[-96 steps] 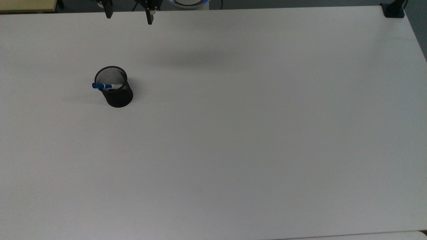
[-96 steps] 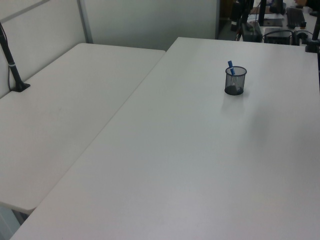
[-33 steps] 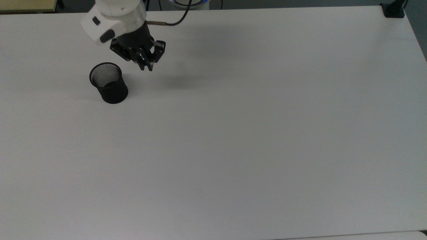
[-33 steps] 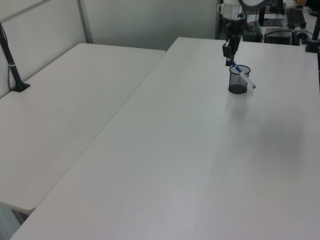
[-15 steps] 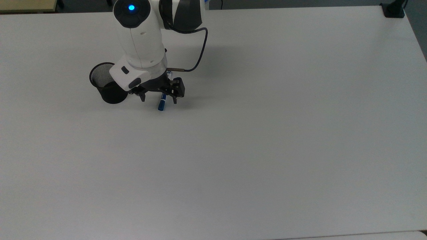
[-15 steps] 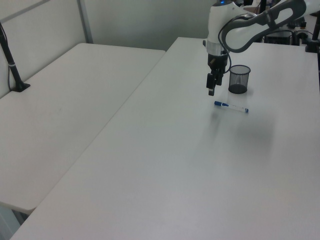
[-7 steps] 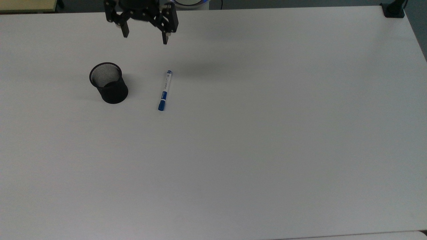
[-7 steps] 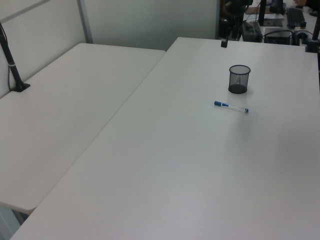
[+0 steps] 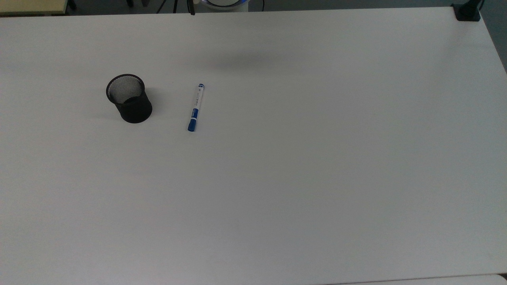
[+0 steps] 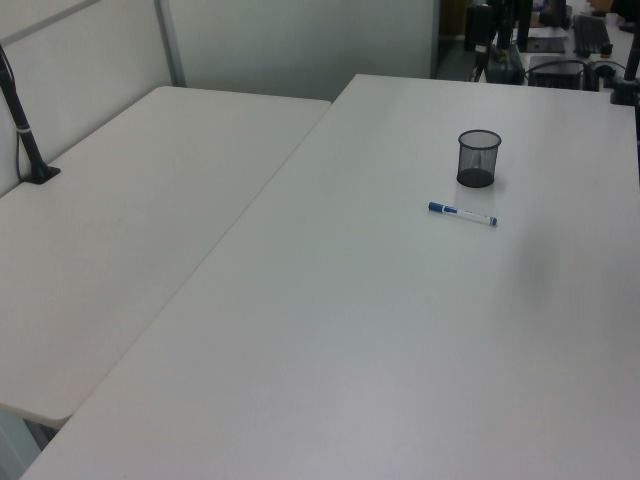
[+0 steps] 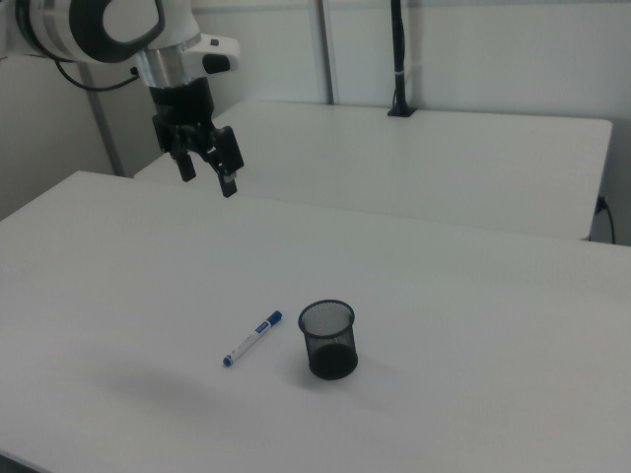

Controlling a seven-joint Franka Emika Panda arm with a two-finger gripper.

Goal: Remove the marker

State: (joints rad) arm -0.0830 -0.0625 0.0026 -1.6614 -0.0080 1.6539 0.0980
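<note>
Two objects rest on the broad, matte white table point(image 9: 301, 166): a black mesh pen cup point(image 9: 129, 99) and the marker point(image 9: 195, 107). Above them in the right view hangs the white-and-black arm point(image 11: 118, 34), cut off by the frame's upper left corner, its black tool point(image 11: 206, 177) raised well clear of the table with fingers point(image 11: 228, 183) spread apart and nothing between them. The cylindrical cup stands upright, its woven wall see-through near the rim. The marker lies flat just beside the cup, apart from it, on the top view's right: a slim white barrel with print too small to read, blue cap and blue end tip.
</note>
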